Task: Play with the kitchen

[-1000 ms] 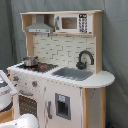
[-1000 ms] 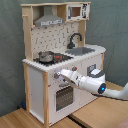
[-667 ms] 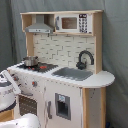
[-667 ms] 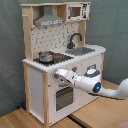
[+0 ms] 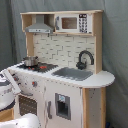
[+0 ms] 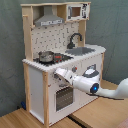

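The kitchen [image 5: 65,95] [image 6: 37,85] is a tall white toy unit with a light wood frame, seen in both exterior views. It has a black stovetop [image 5: 42,67] carrying a small metal pot [image 5: 30,61] [image 6: 46,56]. A grey sink [image 5: 72,73] [image 6: 82,50] sits beside a black faucet [image 5: 85,57] [image 6: 75,39]. Up top are a hood [image 5: 40,25] and a microwave [image 5: 70,22] [image 6: 75,11]. My gripper [image 6: 58,74] [image 5: 12,79] is at the knob panel just above the oven door [image 6: 62,97], under the stove's front edge.
The white arm [image 6: 95,86] reaches in from the second exterior view's lower right, across the kitchen's front. A wooden table top [image 6: 30,120] carries the kitchen. A grey curtain [image 5: 116,50] hangs behind. A white rounded object [image 5: 25,121] lies at the first exterior view's bottom.
The gripper has moved toward the second exterior view's left along the knob panel, closer to the stove-side corner. The kitchen and the pot have not moved.
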Robot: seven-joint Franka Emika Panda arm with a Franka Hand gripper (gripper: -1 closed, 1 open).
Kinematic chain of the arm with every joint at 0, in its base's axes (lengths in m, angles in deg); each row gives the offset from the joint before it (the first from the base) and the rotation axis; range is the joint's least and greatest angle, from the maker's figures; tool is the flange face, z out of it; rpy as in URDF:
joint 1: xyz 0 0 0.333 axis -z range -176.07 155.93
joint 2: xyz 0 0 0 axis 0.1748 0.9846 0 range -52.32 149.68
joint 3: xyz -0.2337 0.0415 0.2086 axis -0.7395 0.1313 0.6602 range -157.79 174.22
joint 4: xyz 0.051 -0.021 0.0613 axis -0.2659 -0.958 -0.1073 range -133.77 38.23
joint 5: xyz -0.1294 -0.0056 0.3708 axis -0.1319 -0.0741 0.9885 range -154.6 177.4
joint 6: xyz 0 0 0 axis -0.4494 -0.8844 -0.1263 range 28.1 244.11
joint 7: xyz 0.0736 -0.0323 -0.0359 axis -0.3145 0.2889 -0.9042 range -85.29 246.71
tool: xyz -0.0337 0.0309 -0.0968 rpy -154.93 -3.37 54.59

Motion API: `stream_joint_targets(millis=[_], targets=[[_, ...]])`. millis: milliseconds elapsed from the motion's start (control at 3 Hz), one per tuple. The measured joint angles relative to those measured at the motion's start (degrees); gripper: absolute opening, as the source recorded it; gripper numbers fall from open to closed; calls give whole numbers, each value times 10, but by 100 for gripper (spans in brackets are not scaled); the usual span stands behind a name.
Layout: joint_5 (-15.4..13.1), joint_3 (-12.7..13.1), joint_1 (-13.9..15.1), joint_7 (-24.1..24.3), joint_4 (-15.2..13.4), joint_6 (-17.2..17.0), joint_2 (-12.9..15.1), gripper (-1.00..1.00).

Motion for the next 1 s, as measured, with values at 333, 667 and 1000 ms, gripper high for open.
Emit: stream_joint_targets(millis=[333,667,1000], targets=[[0,-4,0,-47,6,-1,0,-100],[0,-4,0,-109,8,-7,0,-100],[0,-4,-1,-170,12,-17,0,-100]])
